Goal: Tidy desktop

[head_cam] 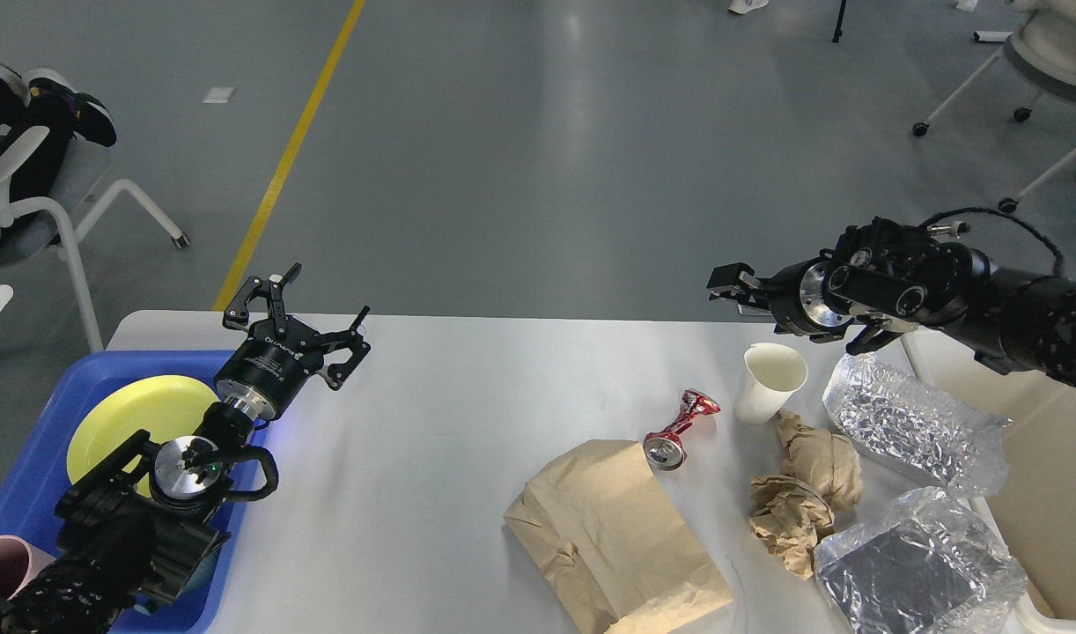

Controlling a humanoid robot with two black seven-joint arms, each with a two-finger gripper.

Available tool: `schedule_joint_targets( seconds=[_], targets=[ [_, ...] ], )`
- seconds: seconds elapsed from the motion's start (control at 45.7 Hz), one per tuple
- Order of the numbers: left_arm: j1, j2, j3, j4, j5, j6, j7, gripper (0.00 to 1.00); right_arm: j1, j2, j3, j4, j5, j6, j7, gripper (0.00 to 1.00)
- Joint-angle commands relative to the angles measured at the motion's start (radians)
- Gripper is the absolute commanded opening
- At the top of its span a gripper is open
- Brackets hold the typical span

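The white desktop (467,414) carries litter on its right half: a crushed red can (679,427), an upright white paper cup (770,380), a flat brown paper bag (613,533), crumpled brown paper (807,493) and two pieces of crinkled foil (908,423) (917,563). My left gripper (305,308) is open and empty, held above the table's far left part beside the tray. My right gripper (725,286) points left, above the table's far edge, up and left of the cup. It is seen side-on and holds nothing that I can see.
A blue tray (27,475) at the left edge holds a yellow plate (133,414) and a pink cup (1,563). A beige bin (1057,458) stands at the right edge. Office chairs stand on the floor beyond the table.
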Motion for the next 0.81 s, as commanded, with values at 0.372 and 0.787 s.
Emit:
schedule_joint_targets(
  seconds=[0.372, 0.787],
  targets=[
    [0.0, 0.0, 0.001, 0.0, 0.0, 0.0, 0.0, 0.96, 0.316, 0.0, -0.251, 0.141, 0.12, 0.38, 0.003, 1.0],
    [0.0, 0.0, 0.001, 0.0, 0.0, 0.0, 0.0, 0.96, 0.518, -0.044, -0.276, 0.147, 0.117, 0.62, -0.004, 1.0]
  ],
)
